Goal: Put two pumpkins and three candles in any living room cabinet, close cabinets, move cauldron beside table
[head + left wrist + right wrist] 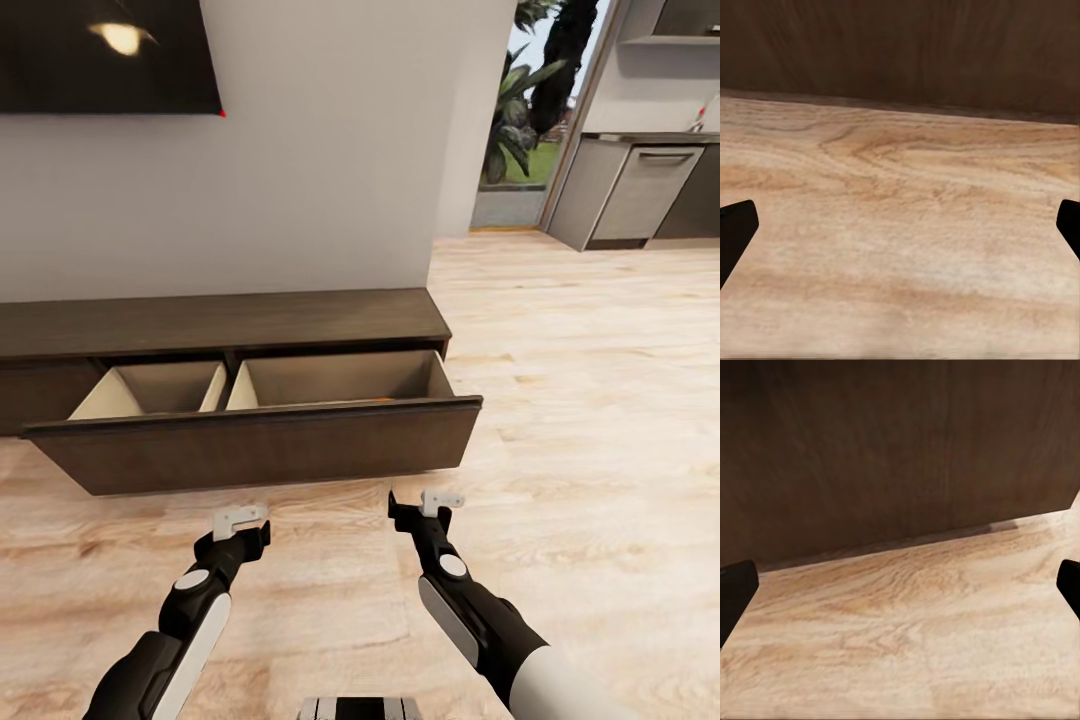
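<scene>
Cabinet (300,325) at mid-frame has its wide drawer (260,445) pulled out, while left gripper (240,528) and right gripper (425,508) below hover spread wide, empty, over the floor (600,400).

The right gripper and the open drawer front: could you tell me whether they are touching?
Apart. The head view shows bare floor between the right gripper and the drawer front.
</scene>
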